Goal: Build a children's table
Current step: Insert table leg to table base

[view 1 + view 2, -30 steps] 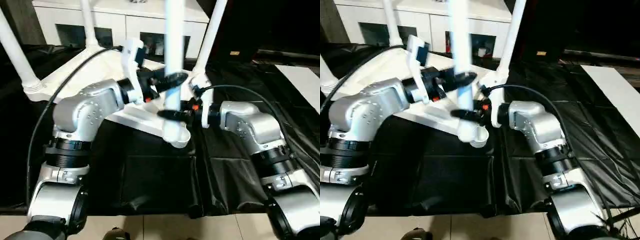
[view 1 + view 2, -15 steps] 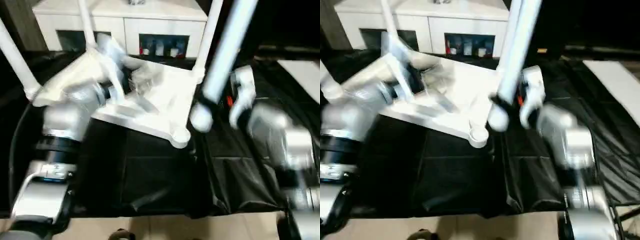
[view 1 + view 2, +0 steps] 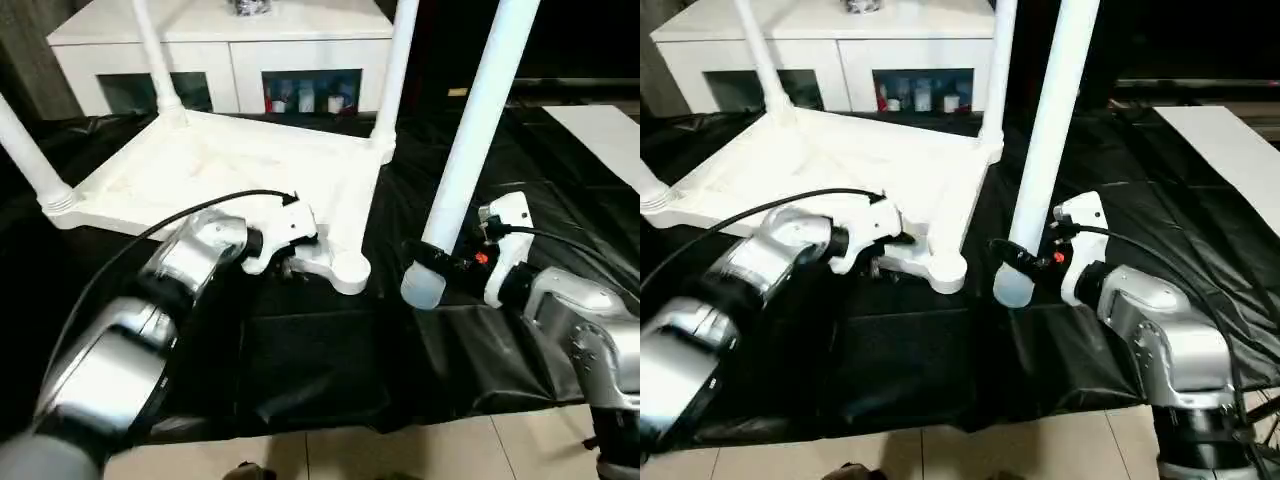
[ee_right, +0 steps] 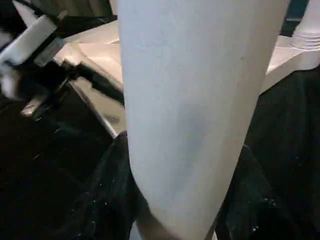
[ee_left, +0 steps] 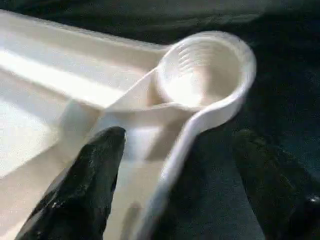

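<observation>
The white tabletop (image 3: 220, 165) lies upside down on black cloth, with three white legs standing in its corner sockets. Its near corner socket (image 3: 350, 270) holds no leg and shows as a round cup (image 5: 200, 75) in the left wrist view. My left gripper (image 3: 293, 266) is open just beside that socket. Its fingers (image 5: 85, 185) straddle the tabletop's rim, one over the ribbed inside and one over the cloth. My right gripper (image 3: 440, 262) is shut on the fourth leg (image 3: 475, 140) near its lower end. That leg leans up and to the right, its end (image 3: 420, 287) to the right of the empty socket.
A white cabinet (image 3: 230, 60) with glass-fronted compartments stands behind the tabletop. Black cloth (image 3: 300, 360) covers the floor under the work, with pale tiles along its near edge. A white board (image 3: 600, 140) lies at the far right.
The fourth leg stood upright over the near socket between both grippers. My right gripper has since swung it away to the right. My left gripper let go, opened and dropped to the rim.
</observation>
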Motion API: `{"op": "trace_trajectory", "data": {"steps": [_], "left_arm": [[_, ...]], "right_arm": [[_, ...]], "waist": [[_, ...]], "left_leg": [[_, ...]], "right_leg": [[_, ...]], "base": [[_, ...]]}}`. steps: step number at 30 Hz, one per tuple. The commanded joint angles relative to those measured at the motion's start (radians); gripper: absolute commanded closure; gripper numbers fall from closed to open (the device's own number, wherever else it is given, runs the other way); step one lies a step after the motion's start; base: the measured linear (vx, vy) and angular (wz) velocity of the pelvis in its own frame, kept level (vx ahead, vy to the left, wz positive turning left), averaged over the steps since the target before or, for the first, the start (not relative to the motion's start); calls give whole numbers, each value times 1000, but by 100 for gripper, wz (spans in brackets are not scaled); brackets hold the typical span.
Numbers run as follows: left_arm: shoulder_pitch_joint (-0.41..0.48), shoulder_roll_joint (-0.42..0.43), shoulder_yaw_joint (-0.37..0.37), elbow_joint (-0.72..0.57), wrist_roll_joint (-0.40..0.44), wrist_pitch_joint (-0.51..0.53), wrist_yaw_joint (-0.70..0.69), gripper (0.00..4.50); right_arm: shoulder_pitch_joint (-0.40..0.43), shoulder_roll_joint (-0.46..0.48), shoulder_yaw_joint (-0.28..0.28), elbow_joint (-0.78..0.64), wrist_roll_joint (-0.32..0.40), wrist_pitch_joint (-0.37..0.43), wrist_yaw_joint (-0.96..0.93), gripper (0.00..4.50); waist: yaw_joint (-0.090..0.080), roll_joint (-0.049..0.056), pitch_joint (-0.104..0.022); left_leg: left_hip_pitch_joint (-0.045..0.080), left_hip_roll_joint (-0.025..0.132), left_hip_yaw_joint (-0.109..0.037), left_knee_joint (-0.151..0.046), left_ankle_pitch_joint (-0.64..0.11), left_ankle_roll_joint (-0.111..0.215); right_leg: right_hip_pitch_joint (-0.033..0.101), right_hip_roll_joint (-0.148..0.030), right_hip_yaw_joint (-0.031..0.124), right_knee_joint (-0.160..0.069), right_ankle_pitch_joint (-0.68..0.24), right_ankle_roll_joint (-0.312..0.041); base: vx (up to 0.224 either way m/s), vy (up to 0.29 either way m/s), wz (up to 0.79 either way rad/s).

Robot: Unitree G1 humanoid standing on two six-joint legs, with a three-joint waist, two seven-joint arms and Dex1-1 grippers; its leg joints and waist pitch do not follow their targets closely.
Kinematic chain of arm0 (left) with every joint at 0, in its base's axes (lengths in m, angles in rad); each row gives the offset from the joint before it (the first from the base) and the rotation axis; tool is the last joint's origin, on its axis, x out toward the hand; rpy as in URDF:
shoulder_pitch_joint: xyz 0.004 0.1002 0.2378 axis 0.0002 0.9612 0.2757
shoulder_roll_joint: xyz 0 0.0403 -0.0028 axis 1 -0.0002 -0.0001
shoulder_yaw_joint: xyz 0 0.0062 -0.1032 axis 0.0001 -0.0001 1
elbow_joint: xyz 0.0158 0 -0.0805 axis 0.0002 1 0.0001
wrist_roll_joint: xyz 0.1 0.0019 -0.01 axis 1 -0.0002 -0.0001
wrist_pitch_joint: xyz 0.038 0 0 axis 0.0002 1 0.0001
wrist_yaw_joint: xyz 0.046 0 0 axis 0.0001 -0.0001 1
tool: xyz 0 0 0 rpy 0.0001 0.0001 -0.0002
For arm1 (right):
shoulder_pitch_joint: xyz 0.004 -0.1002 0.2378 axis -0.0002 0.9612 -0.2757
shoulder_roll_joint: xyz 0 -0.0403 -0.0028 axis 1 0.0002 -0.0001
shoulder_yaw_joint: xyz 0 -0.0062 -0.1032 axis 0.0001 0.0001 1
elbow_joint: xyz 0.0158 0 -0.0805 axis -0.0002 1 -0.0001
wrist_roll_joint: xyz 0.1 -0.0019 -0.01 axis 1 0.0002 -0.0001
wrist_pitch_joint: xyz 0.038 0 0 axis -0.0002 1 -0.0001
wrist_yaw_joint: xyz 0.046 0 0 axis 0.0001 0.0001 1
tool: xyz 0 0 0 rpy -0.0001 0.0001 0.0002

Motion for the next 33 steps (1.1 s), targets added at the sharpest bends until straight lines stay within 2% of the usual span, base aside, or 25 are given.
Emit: {"op": "trace_trajectory", "data": {"steps": [1, 3, 11, 15, 16, 19, 21, 22, 23, 24, 28, 29, 31, 32, 33], "left_arm": [[-24, -5, -3, 41, 32, -22, 50, 67], [-46, -11, -4, 104, 62, -38, 82, 67], [-58, -26, -20, 233, 128, -64, 122, 67], [-50, -32, -37, 248, 157, -75, 92, 67], [-48, -35, -37, 252, 160, -83, 49, 97], [-49, -39, -35, 258, 163, -94, -4, 110], [-52, -41, -30, 263, 162, -94, -57, 136], [-53, -38, -30, 263, 162, -92, -97, 144], [-55, -35, -36, 261, 169, -94, -122, 148], [-57, -33, -39, 258, 174, -95, -143, 152], [-65, -28, -40, 250, 183, -96, -172, 193], [-74, -25, -42, 246, 195, -95, -180, 198], [-81, -26, -38, 242, 192, -86, -196, 204], [-84, -27, -33, 240, 188, -80, -211, 226], [-89, -28, -28, 236, 185, -76, -228, 235]], "right_arm": [[0, -13, -10, -39, 16, 25, -7, 266], [7, -20, -5, -63, 28, 46, -9, 266], [7, -40, 12, -79, 38, 71, 16, 266], [3, -43, 17, -83, 45, 74, 20, 266], [2, -47, 22, -84, 48, 72, 22, 266], [3, -52, 25, -82, 49, 69, 24, 266], [3, -54, 27, -79, 46, 66, 26, 266], [-1, -54, 28, -75, 44, 64, 28, 266], [-4, -56, 29, -69, 41, 60, 29, 266], [-7, -56, 30, -63, 39, 57, 32, 266], [-16, -60, 35, -49, 38, 48, 35, 266], [-21, -64, 41, -42, 38, 42, 39, 266], [-25, -66, 45, -38, 38, 39, 44, 266], [-27, -66, 47, -35, 38, 38, 47, 266], [-28, -66, 50, -33, 36, 36, 50, 266]], "waist": [[-1, 0, -81], [-2, -5, -82], [-1, -3, -83], [0, 0, -81], [0, -3, -81], [2, -3, -80], [3, -4, -80], [4, -5, -80], [6, -9, -81], [8, -9, -81], [11, -6, -80], [11, -15, -80], [12, -10, -78], [13, -15, -78], [14, -13, -78]], "left_leg": [[37, 44, -28, -70, -250, -2], [37, 45, -28, -69, -240, 7], [36, 46, -28, -68, -224, 24], [39, 48, -28, -69, -248, 17], [38, 48, -28, -70, -247, 16], [38, 48, -28, -70, -249, 13], [37, 47, -28, -70, -245, 15], [38, 48, -28, -70, -236, 17], [37, 48, -27, -70, -233, 19], [37, 49, -27, -70, -223, 23], [38, 50, -26, -70, -225, 26], [37, 50, -26, -70, -225, 27], [39, 51, -26, -70, -228, 24], [39, 50, -25, -70, -230, 24], [38, 50, -25, -71, -229, 24]], "right_leg": [[46, -62, 35, -81, -213, -214], [47, -62, 35, -78, -193, -226], [48, -65, 35, -78, -161, -244], [46, -66, 35, -80, -186, -249], [46, -67, 36, -81, -187, -248], [46, -68, 36, -80, -195, -246], [47, -68, 36, -83, -199, -243], [46, -70, 37, -81, -189, -246], [47, -70, 36, -80, -184, -248], [47, -71, 36, -78, -171, -252], [46, -72, 36, -76, -161, -262], [47, -72, 36, -76, -168, -262], [45, -73, 37, -78, -188, -257], [45, -75, 37, -79, -203, -255], [45, -75, 37, -80, -210, -252]], "base": [[0, 0, 0], [0, 0, 0], [0, 0, 0], [0, 0, 0], [0, 0, 0], [0, 0, 0], [0, 0, 0], [0, 0, 0], [0, 0, 0], [0, 0, 0], [0, 0, 0], [0, 0, 0], [0, 0, 0], [0, 0, 0], [0, 0, 0]]}}
